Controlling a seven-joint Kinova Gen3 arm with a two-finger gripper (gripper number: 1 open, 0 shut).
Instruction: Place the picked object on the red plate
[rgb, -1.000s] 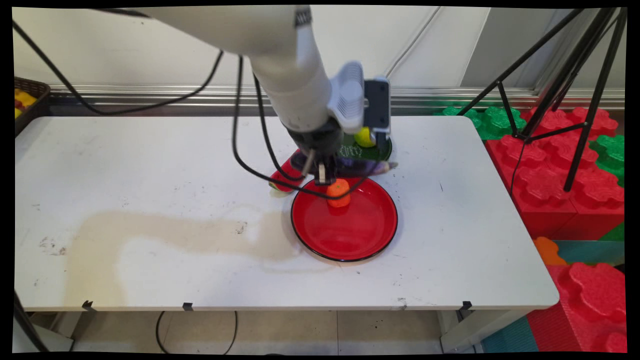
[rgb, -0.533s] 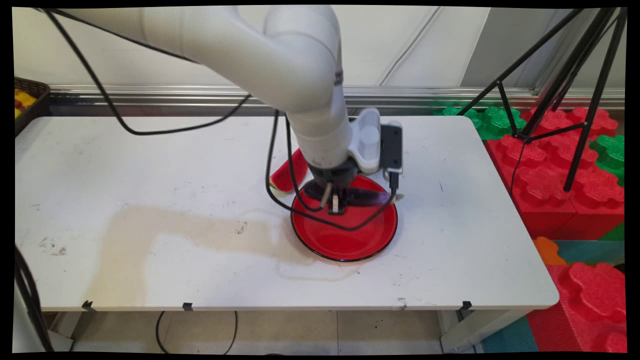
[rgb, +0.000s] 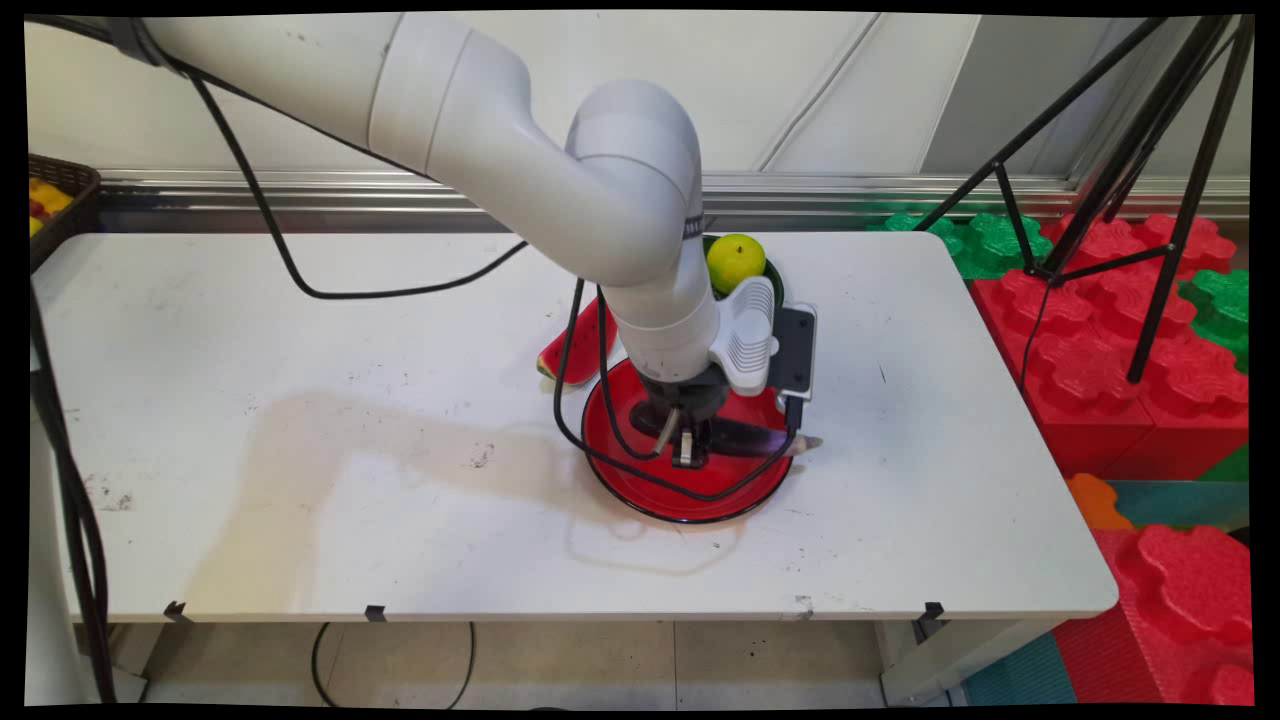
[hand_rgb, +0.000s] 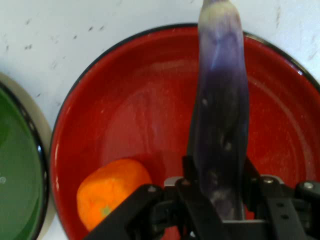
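Note:
My gripper (rgb: 688, 455) (hand_rgb: 218, 192) is shut on a long purple eggplant (hand_rgb: 220, 115) (rgb: 750, 437), held low over the red plate (rgb: 640, 490) (hand_rgb: 130, 105). In the main view the eggplant lies across the plate with its pale tip past the right rim. An orange (hand_rgb: 111, 191) rests in the plate, to the left of the eggplant in the hand view; the arm hides it in the main view.
A green plate (hand_rgb: 15, 170) (rgb: 772, 278) with a yellow-green apple (rgb: 736, 262) stands behind the red plate. A watermelon slice (rgb: 575, 350) lies to the red plate's upper left. A dark basket (rgb: 55, 195) sits at the far left edge. Tripod legs and foam blocks stand right of the table.
The arm has carried the eggplant from over the green plate toward the near side and lowered it over the red plate. The orange is now hidden behind the arm.

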